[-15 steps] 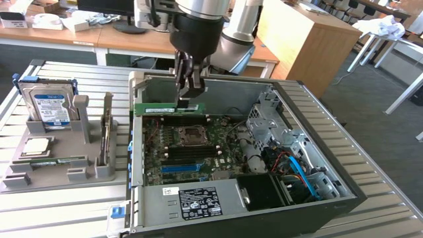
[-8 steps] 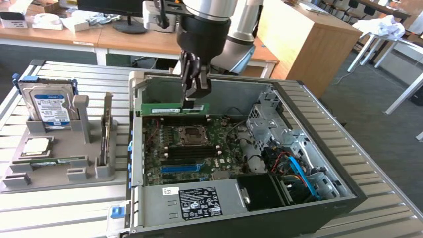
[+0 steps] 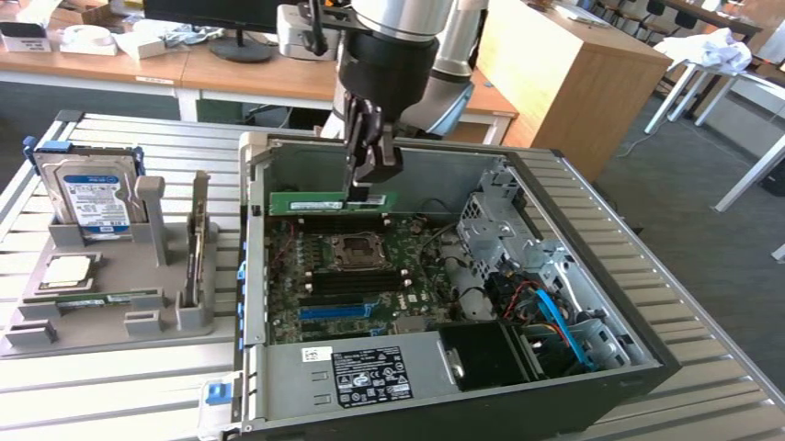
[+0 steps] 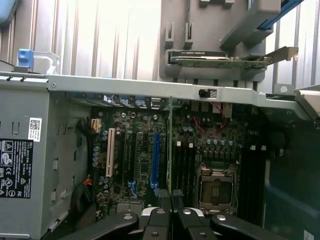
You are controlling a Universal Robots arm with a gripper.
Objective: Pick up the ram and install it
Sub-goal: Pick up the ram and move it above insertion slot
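The gripper [image 3: 368, 186] is clamping the ram [image 3: 312, 203] by its upper edge, hanging it edge-down over the motherboard [image 3: 285, 268], ready for slotting.

ram [image 3: 322, 202] above motherboard [image 3: 356, 280] inside case [image 3: 448, 176]

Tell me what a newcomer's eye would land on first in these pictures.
The open computer case in the middle of the table, its circuit board laid bare, grabs the eye first. Right above the board, the arm's dark fingers pinch a green ram stick, held level and on edge. On the exterior view's left, a grey rack holds a hard drive upright.
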